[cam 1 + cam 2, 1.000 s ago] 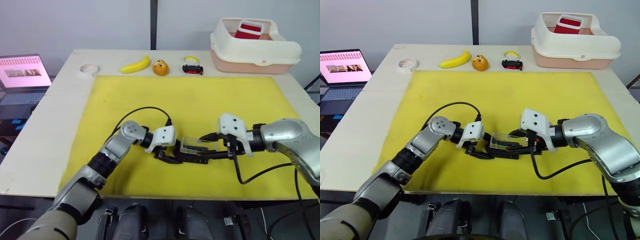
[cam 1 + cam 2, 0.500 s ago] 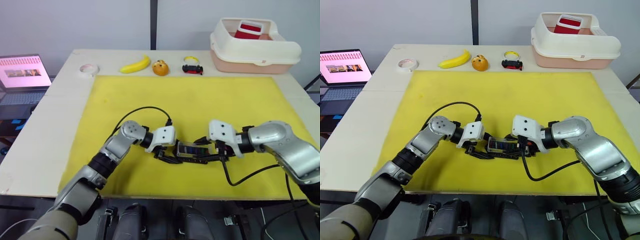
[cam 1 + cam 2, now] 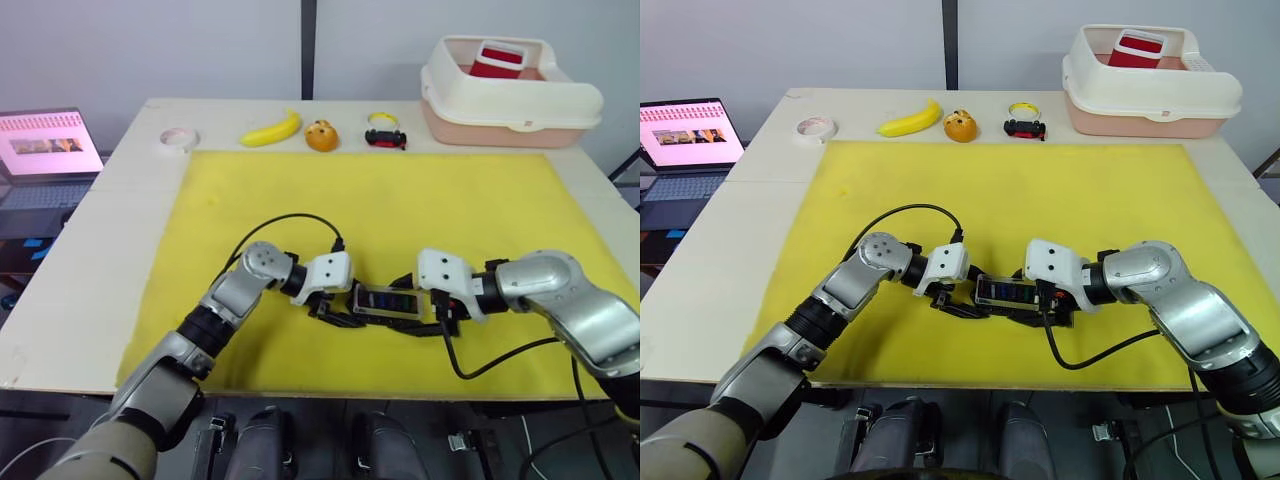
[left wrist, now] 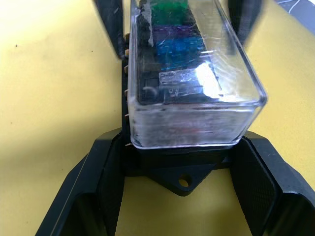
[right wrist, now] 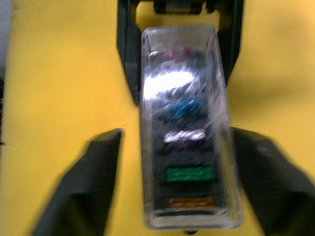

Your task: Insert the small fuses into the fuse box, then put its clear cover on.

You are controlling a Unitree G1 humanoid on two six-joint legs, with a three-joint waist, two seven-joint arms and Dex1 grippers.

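Lying lengthwise between the two grippers, the fuse box [image 3: 388,303] sits on the yellow mat [image 3: 400,200] with its long axis running from one gripper to the other. The clear cover [image 4: 197,73] rests on top of the fuse box, and the small fuses [image 5: 189,173] show through it in their slots: green, purple and blue ones from the left wrist, green and orange-looking ones from the right.

At the fuse box's left end, the left gripper [image 4: 184,172] has its fingers spread wide, one on each side of that end; the pads look just beside the base, and I cannot tell whether they touch. At the opposite end, the right gripper [image 5: 170,191] also has its fingers well apart, flanking the fuse box without clearly gripping it. The left one is down at the mat, the right one a little above it.

Whether the cover is fully seated I cannot tell; any last press would go straight down on it.

Well beyond the fuse box, at the table's far edge, a cream bin [image 3: 510,95] holds a red container [image 3: 497,58].
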